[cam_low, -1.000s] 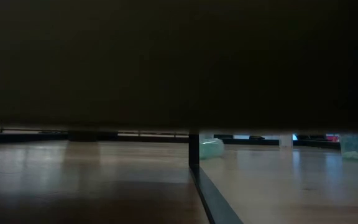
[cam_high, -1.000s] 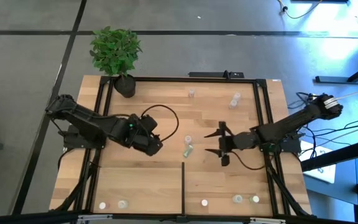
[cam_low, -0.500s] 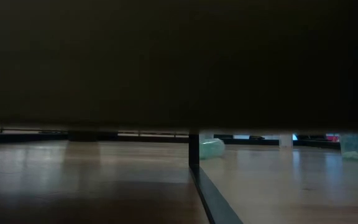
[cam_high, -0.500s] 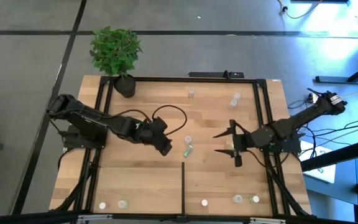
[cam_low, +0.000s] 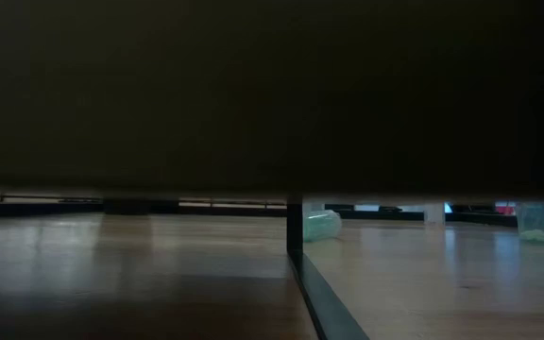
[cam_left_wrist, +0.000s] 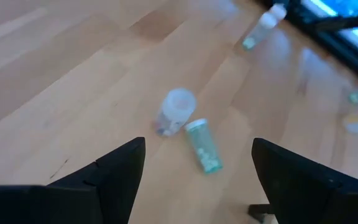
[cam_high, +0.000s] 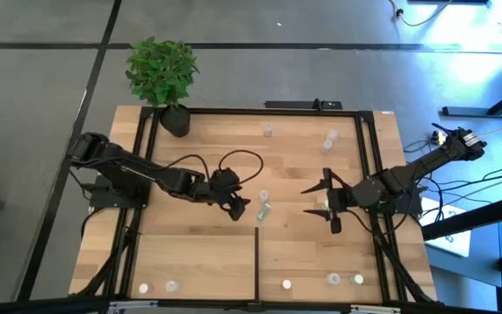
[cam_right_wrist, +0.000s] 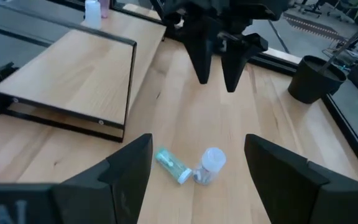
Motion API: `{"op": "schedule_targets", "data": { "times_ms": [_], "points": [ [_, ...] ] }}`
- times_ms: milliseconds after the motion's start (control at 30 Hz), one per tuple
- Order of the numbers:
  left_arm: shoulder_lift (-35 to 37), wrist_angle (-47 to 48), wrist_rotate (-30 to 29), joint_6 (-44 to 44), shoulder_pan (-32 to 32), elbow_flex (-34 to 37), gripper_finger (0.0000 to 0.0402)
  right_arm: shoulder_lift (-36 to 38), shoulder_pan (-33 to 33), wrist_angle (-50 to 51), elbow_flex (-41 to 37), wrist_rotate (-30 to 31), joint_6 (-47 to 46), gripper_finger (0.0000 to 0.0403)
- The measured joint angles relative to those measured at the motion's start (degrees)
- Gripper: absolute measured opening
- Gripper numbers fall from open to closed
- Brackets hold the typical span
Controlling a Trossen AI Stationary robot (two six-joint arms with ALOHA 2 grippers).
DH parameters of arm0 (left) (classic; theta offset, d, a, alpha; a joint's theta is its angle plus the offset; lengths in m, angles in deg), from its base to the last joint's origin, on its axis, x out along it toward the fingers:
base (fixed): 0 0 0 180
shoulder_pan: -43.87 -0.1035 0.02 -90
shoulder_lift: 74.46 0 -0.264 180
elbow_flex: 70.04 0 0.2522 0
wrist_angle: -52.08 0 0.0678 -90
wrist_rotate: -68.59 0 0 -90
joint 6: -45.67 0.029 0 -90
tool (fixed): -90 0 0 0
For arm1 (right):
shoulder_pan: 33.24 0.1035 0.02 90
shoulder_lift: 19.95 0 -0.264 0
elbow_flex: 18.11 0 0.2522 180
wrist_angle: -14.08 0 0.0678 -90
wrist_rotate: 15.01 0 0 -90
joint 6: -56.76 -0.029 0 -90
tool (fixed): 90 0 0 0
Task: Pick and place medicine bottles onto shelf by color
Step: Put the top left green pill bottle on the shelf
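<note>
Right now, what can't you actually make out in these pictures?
- Low view: a dark mass hides both arms; only the lying green bottle shows clearly.
- High view: bottles along the near edge are too small to tell colours.
- Left wrist view: far bottles are blurred.

The high view looks straight down from well above, taking in the whole shelf (cam_high: 225, 174), both arms and the floor around. The low view sits at board level, near the black divider bar (cam_low: 295, 234), its upper part blocked by darkness. The left wrist view looks close down between its fingers at the green bottle (cam_left_wrist: 204, 145) and an upright bottle (cam_left_wrist: 174, 111) at its 10 o'clock. The right wrist view faces the same pair from the opposite side, a little farther off
</note>
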Motion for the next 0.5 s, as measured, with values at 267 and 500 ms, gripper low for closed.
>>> {"op": "schedule_targets", "data": {
  "times_ms": [267, 500],
  "points": [
    [-5.94, -2.33, -0.09, 2.1, 0.15, 0.1, 0.0289, -3.63, -0.19, 1.06, 0.0, -0.17, -6.12, 0.0257],
    [-6.0, -1.46, -0.46, 2.12, 0.82, 0.1, 0.0289, -13.76, -2.1, -3.69, 0.0, -0.17, -9.42, 0.0257]
  ]
}}
